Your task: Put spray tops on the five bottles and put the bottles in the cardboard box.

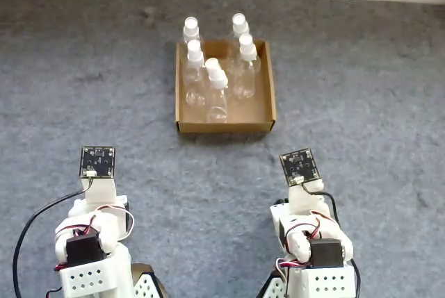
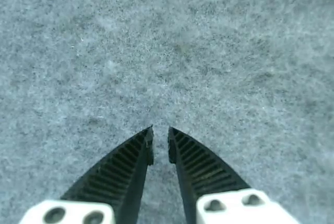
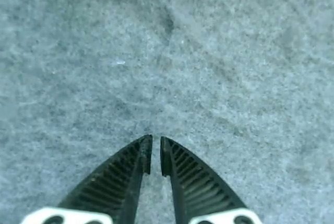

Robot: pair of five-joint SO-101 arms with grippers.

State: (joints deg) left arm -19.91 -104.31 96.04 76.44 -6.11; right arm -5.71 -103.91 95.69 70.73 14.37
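Seemingly all five capped spray bottles (image 1: 217, 96) stand in the cardboard box (image 1: 226, 128), well apart from both arms; left claw (image 2: 160, 145) and right claw (image 3: 155, 153) hang nearly closed, empty, over the counter (image 1: 361, 103). Best hold back, confirming the rear two sit inside

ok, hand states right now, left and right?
Left hand: closed, holding nothing.
Right hand: closed, holding nothing.
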